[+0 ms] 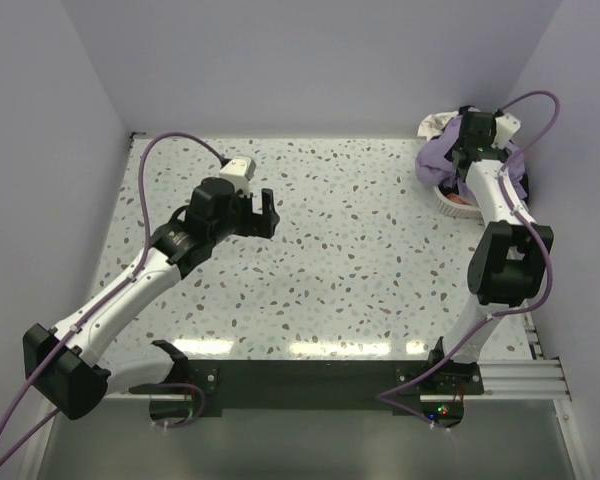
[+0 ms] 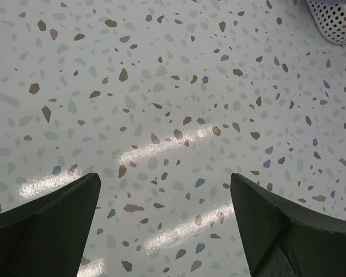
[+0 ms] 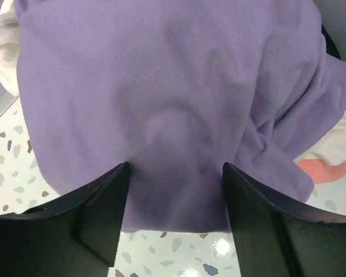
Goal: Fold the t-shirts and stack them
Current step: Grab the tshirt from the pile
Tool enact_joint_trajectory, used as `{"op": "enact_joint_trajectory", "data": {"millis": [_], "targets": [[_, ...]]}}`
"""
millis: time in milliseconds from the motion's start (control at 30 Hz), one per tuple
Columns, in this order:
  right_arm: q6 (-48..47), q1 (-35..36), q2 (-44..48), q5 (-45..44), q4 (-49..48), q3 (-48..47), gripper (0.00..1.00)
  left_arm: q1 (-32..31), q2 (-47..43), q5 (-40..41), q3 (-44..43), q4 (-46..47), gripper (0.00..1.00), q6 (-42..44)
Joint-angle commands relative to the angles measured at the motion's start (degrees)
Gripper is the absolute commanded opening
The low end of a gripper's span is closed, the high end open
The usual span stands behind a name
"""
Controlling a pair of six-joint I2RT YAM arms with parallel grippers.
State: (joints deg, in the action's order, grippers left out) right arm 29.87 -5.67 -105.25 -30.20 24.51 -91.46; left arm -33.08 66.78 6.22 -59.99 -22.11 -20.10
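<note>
The lilac-purple t-shirt [image 1: 438,156] hangs over the rim of the white basket at the back right and fills the right wrist view [image 3: 161,86]. My right gripper [image 1: 469,150] is over the basket. In its wrist view the gripper [image 3: 174,173] is open, jaws wide, with the tips against the shirt's lower hem. A white shirt [image 3: 1,40] and a pink-red one [image 3: 323,170] show beside the lilac one. My left gripper [image 1: 263,213] is open and empty above bare table, as its wrist view [image 2: 163,184] shows.
The white perforated basket [image 1: 456,203] stands at the back right corner, near the walls, and its corner shows in the left wrist view [image 2: 334,23]. The speckled table [image 1: 360,260] spreads between the arms. White cloth [image 1: 440,122] bulges from the basket's back.
</note>
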Motion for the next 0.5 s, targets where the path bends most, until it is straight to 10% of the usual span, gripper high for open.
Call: {"op": "enact_joint_trajectory", "data": {"millis": [0, 467], "targets": [[1.4, -0.2, 0.2, 0.0, -3.9, 0.6, 0.66, 0.5, -1.0, -0.7, 0.7, 1.0, 1.0, 1.2], [0.0, -0.3, 3.7, 0.2, -1.6, -2.3, 0.0, 0.7, 0.4, -2.1, 0.6, 1.4, 1.0, 0.3]]}}
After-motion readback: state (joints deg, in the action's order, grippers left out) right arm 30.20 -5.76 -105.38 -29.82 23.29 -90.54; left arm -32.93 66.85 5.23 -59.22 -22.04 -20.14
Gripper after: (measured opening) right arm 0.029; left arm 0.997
